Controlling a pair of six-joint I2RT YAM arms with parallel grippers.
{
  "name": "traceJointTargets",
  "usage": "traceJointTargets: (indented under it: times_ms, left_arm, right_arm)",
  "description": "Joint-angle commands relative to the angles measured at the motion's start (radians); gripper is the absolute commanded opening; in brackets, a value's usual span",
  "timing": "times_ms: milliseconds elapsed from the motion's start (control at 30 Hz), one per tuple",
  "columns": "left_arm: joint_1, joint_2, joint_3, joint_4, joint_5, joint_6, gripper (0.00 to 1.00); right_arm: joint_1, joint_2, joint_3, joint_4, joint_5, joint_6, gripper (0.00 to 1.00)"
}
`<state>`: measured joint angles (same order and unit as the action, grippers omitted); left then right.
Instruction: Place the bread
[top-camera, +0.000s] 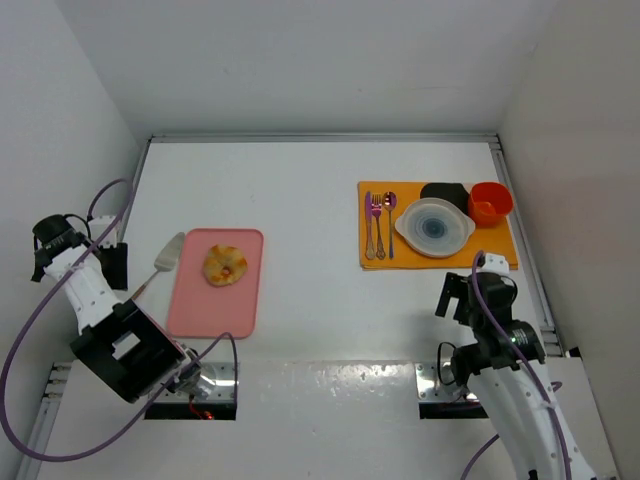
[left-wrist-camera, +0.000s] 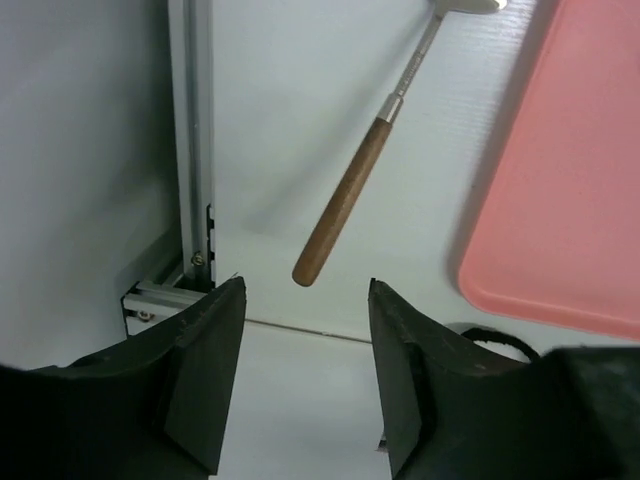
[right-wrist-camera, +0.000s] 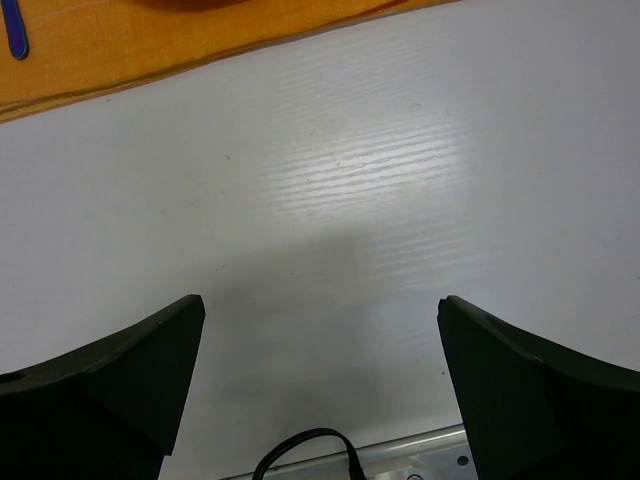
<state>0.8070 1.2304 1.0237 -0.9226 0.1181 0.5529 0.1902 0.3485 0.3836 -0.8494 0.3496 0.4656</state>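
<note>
While both end effectors (left-wrist-camera: 303, 330) (right-wrist-camera: 320, 310) gape, bread (top-camera: 225, 265) on pink tray (top-camera: 205, 312), spatula (top-camera: 160, 265) seemingly just beside

No readable text, labels, numbers — none in any view.

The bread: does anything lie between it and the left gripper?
Yes. The spatula lies beside the pink tray, between the open left gripper and the bread. Its wooden handle points toward the gripper. Nothing else visible is in between.

The bread (top-camera: 225, 266) lies on the pink tray (top-camera: 214, 310), spatula (top-camera: 159, 267) beside.
</note>
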Motion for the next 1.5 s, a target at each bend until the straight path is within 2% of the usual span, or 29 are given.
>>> traceJointTargets:
  times_ms: [0, 33, 67, 133, 233, 267, 333, 367, 433, 467, 500, 533, 633, 667, 733, 900, 1100, 1267, 1400, 1467]
  left_arm:
    - [0.008, -0.04, 0.01, -0.044, 0.066, 0.044, 0.58]
    - [0.008, -0.04, 0.027, -0.057, 0.083, 0.06, 0.65]
    - [0.008, -0.052, 0.056, -0.094, 0.124, 0.103, 0.68]
    - [0.008, -0.068, 0.096, -0.14, 0.166, 0.16, 0.79]
    - [0.008, -0.083, 0.183, -0.235, 0.239, 0.307, 0.86]
    - [-0.026, -0.083, 0.203, -0.267, 0.239, 0.344, 0.86]
    - [-0.074, -0.062, 0.231, -0.292, 0.207, 0.37, 0.86]
    - [-0.103, -0.052, 0.242, -0.292, 0.187, 0.371, 0.86]
    - [-0.187, -0.033, 0.231, -0.274, 0.1, 0.326, 0.86]
    - [-0.213, -0.004, 0.231, -0.274, 0.074, 0.311, 0.85]
    - [-0.248, 0.012, 0.22, -0.265, 0.042, 0.286, 0.85]
    - [-0.261, 0.029, 0.205, -0.265, 0.041, 0.286, 0.85]
    - [-0.289, 0.101, 0.179, -0.246, 0.011, 0.272, 0.85]
    - [-0.302, 0.118, 0.179, -0.246, -0.009, 0.272, 0.84]
    - [-0.302, 0.155, 0.153, -0.199, -0.091, 0.245, 0.84]
    - [-0.261, 0.21, 0.076, -0.122, -0.179, 0.289, 0.84]
    - [-0.241, 0.28, -0.016, -0.025, -0.189, 0.332, 0.78]
    - [-0.241, 0.32, -0.082, 0.071, -0.21, 0.354, 0.76]
    - [-0.241, 0.342, -0.106, 0.109, -0.21, 0.354, 0.68]
    - [-0.241, 0.354, -0.106, 0.122, -0.21, 0.354, 0.59]
  right_arm:
    - [-0.005, 0.02, 0.003, 0.065, -0.032, -0.027, 1.0]
    - [-0.005, 0.027, 0.018, 0.075, -0.043, -0.041, 1.0]
    - [-0.002, 0.049, 0.044, 0.09, -0.064, -0.053, 0.95]
    - [0.003, 0.115, 0.102, 0.117, -0.132, -0.09, 0.91]
    - [0.044, 0.3, 0.248, 0.138, -0.182, -0.079, 0.91]
    - [0.087, 0.436, 0.317, 0.154, -0.182, -0.07, 0.92]
    - [0.182, 0.527, 0.415, 0.177, -0.152, -0.053, 0.93]
    - [0.301, 0.657, 0.473, 0.193, -0.137, -0.051, 0.94]
    - [0.376, 0.742, 0.561, 0.288, -0.112, -0.059, 0.94]
    - [0.47, 0.882, 0.654, 0.34, -0.112, -0.056, 0.94]
    - [0.495, 0.933, 0.726, 0.378, -0.118, -0.018, 0.94]
    - [0.511, 1.084, 0.768, 0.389, -0.153, 0.004, 0.94]
    - [0.557, 1.234, 0.977, 0.415, -0.273, 0.068, 0.89]
    - [0.581, 1.364, 1.015, 0.417, -0.282, 0.079, 0.89]
    - [0.63, 1.502, 1.132, 0.433, -0.296, 0.108, 0.86]
    - [0.696, 1.678, 1.227, 0.521, -0.333, 0.192, 0.78]
    - [0.753, 1.85, 1.304, 0.549, -0.207, 0.263, 0.67]
    - [0.759, 1.934, 1.321, 0.598, -0.187, 0.349, 0.63]
    - [0.77, 1.982, 1.359, 0.575, -0.161, 0.358, 0.62]
    - [0.773, 1.992, 1.359, 0.572, -0.149, 0.372, 0.6]
